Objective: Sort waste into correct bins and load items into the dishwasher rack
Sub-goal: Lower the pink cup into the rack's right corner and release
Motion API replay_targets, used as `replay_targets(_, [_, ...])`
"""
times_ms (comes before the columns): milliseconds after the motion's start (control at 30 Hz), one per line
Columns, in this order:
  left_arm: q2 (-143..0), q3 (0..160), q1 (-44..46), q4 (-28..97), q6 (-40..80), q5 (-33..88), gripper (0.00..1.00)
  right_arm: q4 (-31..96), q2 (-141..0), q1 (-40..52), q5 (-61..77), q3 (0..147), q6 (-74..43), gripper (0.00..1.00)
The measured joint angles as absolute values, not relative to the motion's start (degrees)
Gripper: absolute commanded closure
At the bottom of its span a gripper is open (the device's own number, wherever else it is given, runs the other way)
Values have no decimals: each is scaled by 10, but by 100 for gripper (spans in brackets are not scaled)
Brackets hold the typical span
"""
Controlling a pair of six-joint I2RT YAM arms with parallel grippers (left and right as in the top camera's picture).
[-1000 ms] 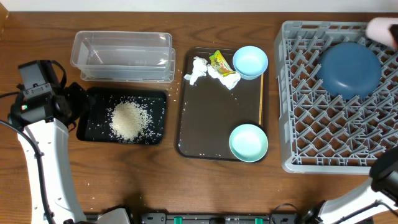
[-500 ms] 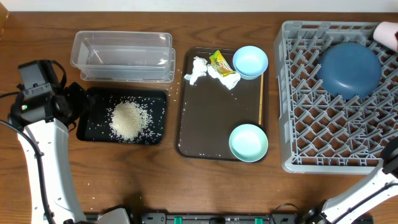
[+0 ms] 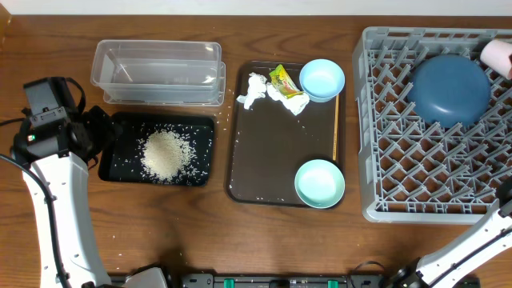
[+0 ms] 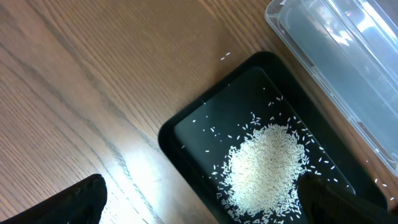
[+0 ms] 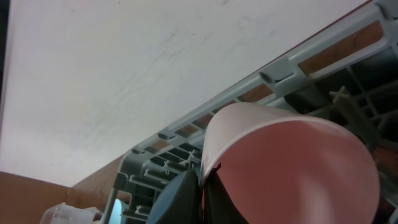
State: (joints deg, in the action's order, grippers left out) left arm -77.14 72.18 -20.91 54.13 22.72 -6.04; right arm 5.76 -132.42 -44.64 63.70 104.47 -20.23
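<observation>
Holding the pink cup over the far corner of the rack

Our right gripper (image 5: pixel 200 186) pinches the pale pink cup (image 5: pixel 292 162) at its rim. One dark finger presses on each side of the wall. The cup hangs tilted, just above the far right corner of the dishwasher rack (image 3: pixel 400 172), beyond the dark blue dish (image 3: pixel 450 88). Free pegs lie below the cup and toward the near side, so we judge that a short lowering by this arm is enough. Our left gripper (image 4: pixel 199 199) is spread wide above the black tray (image 4: pixel 186 134) with the rice (image 4: pixel 267 158), well apart from the rack.
</observation>
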Motion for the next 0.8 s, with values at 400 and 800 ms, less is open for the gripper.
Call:
replay_targets(400, [-771, 722, -209, 541, 227, -60, 0, 102, -1332, -459, 649, 1045, -203, 97])
replay_targets(800, [-771, 722, -209, 541, 227, -60, 0, 221, -1334, -493, 650, 1046, -146, 95])
